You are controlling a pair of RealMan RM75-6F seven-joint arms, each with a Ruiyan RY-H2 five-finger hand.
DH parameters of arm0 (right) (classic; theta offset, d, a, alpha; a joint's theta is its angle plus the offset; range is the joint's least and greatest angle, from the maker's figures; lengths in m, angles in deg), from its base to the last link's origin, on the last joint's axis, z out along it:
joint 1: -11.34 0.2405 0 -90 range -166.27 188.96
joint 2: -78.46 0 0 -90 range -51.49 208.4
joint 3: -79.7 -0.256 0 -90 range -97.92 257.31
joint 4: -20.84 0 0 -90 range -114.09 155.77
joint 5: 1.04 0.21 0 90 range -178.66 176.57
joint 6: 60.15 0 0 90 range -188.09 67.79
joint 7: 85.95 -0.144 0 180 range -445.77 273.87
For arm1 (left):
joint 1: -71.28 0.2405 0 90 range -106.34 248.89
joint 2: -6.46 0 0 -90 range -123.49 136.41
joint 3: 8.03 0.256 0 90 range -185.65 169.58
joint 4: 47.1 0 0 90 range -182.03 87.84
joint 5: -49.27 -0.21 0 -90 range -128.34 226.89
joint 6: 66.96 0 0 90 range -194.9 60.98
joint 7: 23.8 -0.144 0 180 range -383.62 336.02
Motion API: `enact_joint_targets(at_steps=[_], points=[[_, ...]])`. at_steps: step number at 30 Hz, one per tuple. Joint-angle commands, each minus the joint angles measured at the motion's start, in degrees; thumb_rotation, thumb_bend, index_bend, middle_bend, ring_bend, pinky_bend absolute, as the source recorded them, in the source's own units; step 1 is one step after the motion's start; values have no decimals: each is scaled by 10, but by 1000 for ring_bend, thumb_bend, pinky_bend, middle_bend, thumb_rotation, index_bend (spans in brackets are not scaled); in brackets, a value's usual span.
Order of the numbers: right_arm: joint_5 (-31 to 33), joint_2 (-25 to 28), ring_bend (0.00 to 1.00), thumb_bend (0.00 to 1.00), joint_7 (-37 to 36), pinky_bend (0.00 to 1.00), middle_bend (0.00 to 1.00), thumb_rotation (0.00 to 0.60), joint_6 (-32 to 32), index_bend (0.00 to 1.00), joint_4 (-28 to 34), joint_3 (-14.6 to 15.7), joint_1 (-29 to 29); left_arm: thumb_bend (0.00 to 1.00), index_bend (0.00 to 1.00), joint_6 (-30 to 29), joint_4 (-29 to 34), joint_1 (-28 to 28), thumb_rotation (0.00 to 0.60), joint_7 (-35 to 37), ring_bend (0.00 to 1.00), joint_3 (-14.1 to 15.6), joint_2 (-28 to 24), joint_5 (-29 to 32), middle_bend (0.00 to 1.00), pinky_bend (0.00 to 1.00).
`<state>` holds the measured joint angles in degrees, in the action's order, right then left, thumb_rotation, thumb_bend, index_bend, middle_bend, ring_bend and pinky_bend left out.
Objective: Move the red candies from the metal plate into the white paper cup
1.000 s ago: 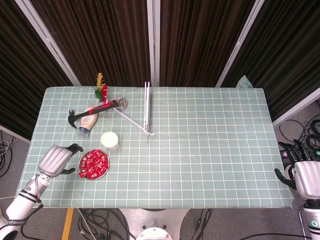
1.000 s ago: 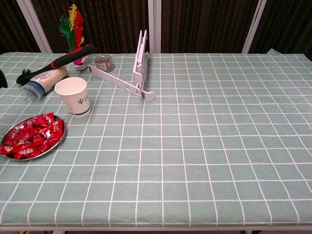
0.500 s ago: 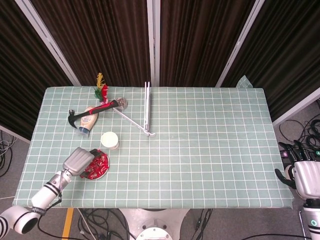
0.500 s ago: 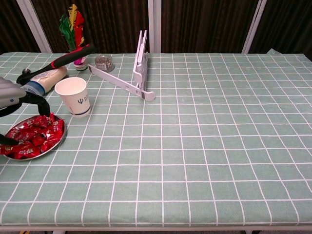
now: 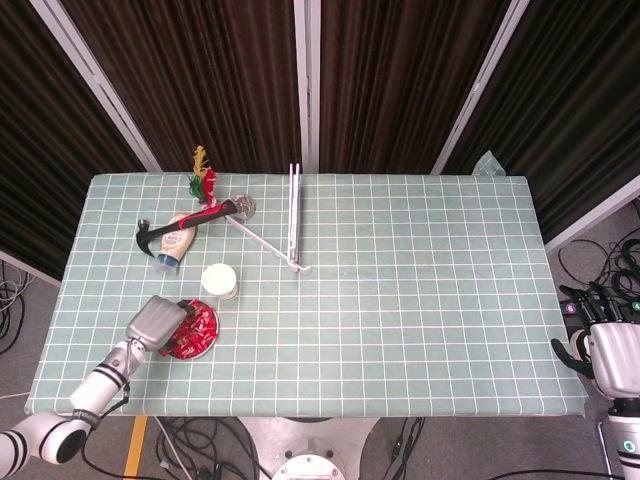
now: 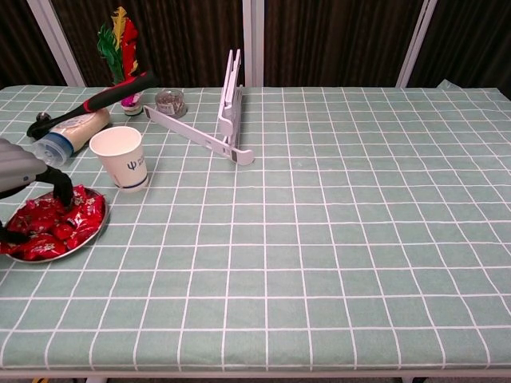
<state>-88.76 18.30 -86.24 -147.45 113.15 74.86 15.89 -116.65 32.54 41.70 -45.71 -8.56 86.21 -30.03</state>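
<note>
Left hand (image 5: 155,322): dark fingers (image 6: 62,190) spread, lowered into red candies (image 6: 56,225) on metal plate (image 6: 94,232), lower left; grasp cannot be told. White paper cup (image 6: 120,157) stands just beside. Right hand (image 5: 612,352): fingers apart, nothing held, lower right, off the worktop (image 5: 420,300).

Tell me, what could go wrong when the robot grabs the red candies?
The left hand reaches into the heaped red candies, so a grab might push some over the shallow metal plate rim. The white paper cup stands close by and looks light; the hand could bump it over. The cup's mouth is narrow, so candies might miss.
</note>
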Motion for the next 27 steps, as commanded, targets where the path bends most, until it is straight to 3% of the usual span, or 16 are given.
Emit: enact_joint_targets(at_steps=[1, 8, 18, 27], points=[[1, 0, 110, 155, 0, 270, 243, 600, 0, 170, 0, 0, 0, 157, 439, 2, -4, -1, 600, 1, 847, 1, 5, 7, 473, 1000], [3, 0, 112, 152, -2, 283, 244, 600, 2, 170, -1, 1, -1, 189, 478, -2, -16, -7, 600, 13, 860, 1, 19, 11, 516, 1000], [6, 1, 120, 132, -9, 304, 248, 600, 4, 170, -5, -1, 0, 397, 600, -20, -36, -6, 600, 53, 911, 5, 34, 1, 661, 1000], [5, 3, 122, 131, -14, 315, 249, 600, 1, 170, -7, -1, -1, 437, 632, -44, -5, 0, 600, 95, 927, 1, 13, -4, 701, 1000]])
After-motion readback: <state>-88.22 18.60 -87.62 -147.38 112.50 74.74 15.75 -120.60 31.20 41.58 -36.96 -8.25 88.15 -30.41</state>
